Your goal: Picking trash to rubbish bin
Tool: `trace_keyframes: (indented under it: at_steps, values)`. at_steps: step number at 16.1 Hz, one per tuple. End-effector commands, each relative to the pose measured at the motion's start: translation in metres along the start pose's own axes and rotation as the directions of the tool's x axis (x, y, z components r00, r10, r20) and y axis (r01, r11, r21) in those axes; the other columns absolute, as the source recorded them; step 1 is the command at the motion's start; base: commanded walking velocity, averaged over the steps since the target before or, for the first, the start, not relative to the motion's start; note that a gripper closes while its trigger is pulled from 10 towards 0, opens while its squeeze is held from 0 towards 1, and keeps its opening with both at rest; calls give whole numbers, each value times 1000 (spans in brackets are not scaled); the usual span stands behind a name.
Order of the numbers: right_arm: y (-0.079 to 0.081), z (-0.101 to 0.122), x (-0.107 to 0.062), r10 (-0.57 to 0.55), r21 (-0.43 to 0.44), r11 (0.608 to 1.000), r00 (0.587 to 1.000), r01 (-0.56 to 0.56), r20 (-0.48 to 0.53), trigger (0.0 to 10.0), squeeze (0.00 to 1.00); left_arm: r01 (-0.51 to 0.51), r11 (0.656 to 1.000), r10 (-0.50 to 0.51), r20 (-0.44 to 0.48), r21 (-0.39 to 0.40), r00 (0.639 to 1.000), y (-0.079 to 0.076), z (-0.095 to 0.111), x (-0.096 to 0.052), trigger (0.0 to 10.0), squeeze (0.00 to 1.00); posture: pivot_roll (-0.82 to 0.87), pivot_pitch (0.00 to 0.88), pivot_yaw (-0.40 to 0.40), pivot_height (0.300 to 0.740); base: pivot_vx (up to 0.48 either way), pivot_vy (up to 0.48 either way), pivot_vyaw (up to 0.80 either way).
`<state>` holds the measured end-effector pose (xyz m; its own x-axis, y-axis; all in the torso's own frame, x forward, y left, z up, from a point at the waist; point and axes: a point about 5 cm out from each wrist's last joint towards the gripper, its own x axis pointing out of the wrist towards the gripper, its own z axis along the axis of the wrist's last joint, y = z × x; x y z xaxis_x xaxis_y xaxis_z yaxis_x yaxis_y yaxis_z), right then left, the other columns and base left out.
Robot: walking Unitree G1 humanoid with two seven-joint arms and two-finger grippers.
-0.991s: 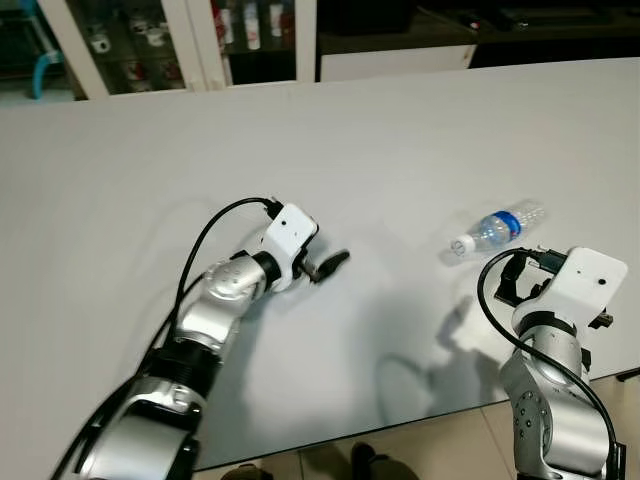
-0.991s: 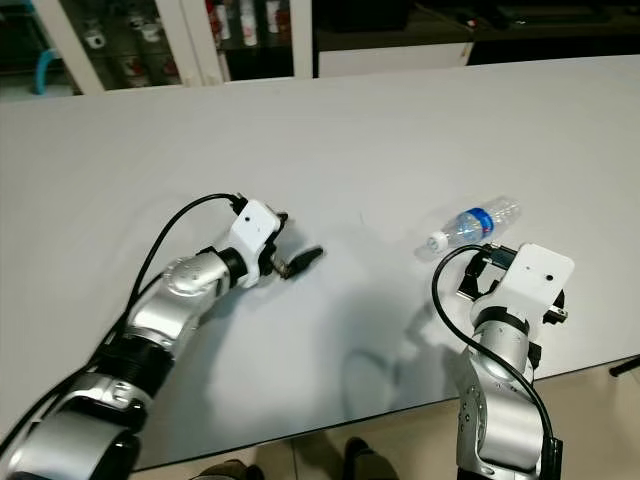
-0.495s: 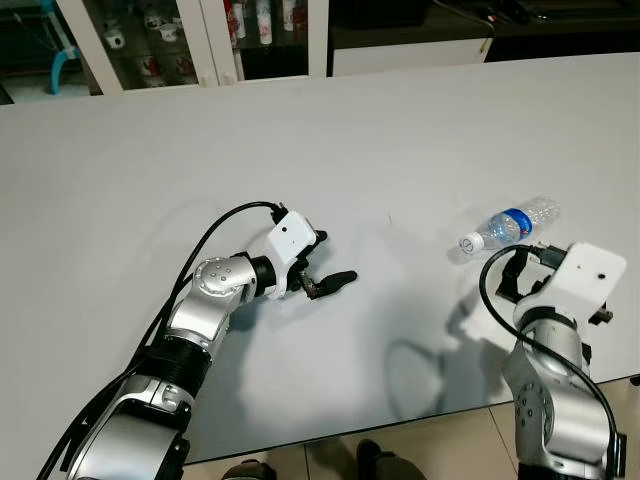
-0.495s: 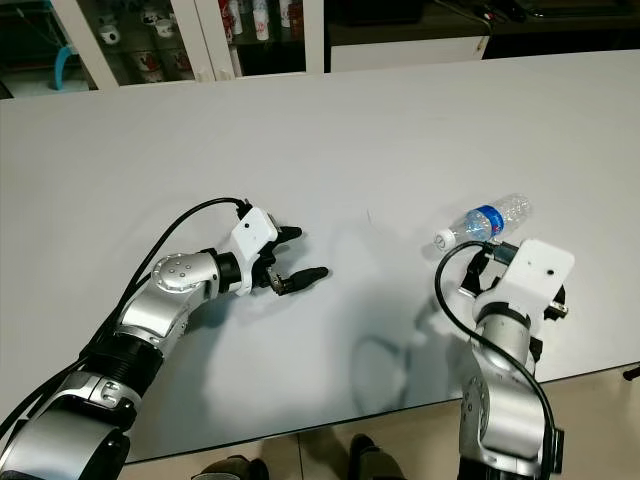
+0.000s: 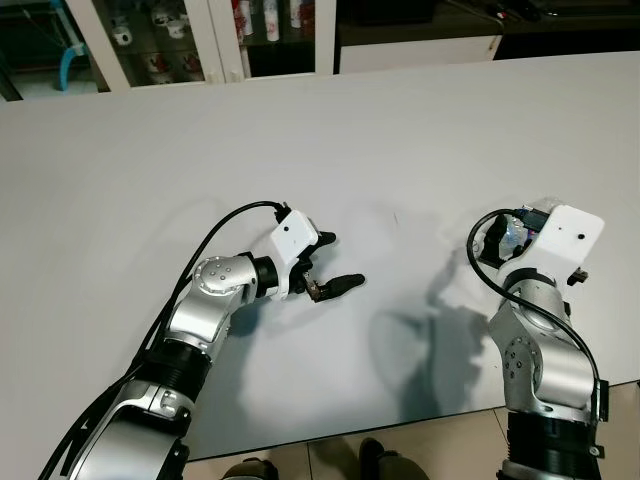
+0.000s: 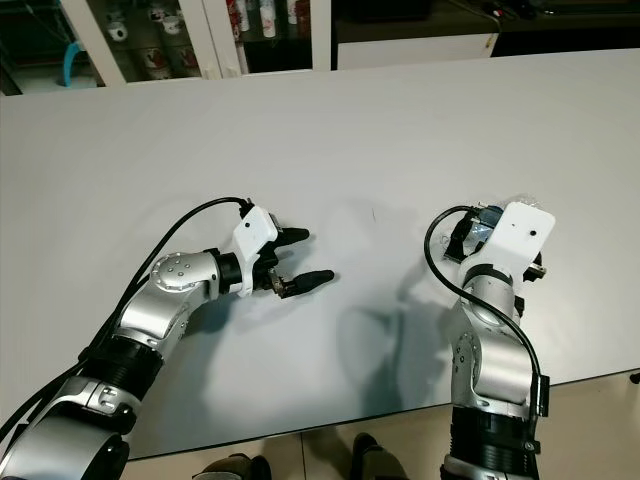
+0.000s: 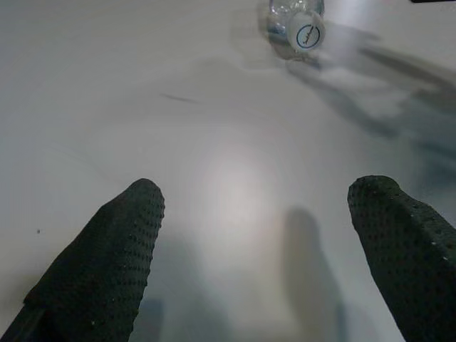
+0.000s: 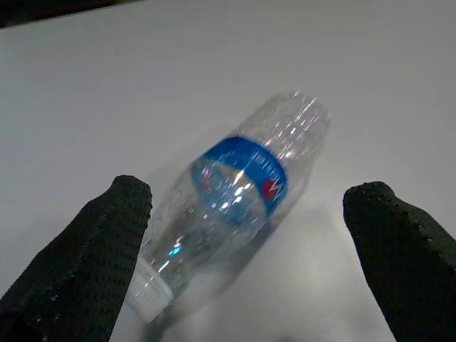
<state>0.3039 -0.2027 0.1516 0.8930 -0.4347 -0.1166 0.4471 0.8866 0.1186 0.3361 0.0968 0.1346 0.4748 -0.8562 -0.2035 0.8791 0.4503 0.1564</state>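
On the left of the white table [image 5: 120, 150], the left gripper [image 5: 336, 264] was seen resting low over the surface with its fingers spread wide and nothing between them; it was pointed toward three o'clock, probably parked there so as to leave the other arm free to work. At about three o'clock from it, well apart, the right gripper [image 8: 249, 285] was held just above an empty plastic bottle [image 8: 239, 214] lying on its side on the table. The right fingers [image 8: 85, 249] were opened wide, one on each side of the bottle, apparently so that it could be straddled and closed upon. The bottle had not yet been grasped.
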Motion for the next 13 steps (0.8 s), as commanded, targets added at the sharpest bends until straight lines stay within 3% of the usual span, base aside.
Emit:
trace_keyframes:
  at_steps: [1,8,13]
  values:
    - [0,-3,3,6,22,1000,1000,-6,-18,10000,0,25,1000,-25,-6,-1,1000,-3,-1,-1,10000,0,167,177,14,740,0,0,0]
    - [3,-13,19,8,97,995,995,1,-97,10000,0,31,1000,-31,-16,-5,999,-5,-1,-4,10000,0,187,187,11,740,0,0,0]
    - [-4,-23,31,-8,164,986,987,34,-161,10000,0,37,999,-37,-22,-9,999,-7,-3,-7,10000,0,202,194,8,740,0,0,0]
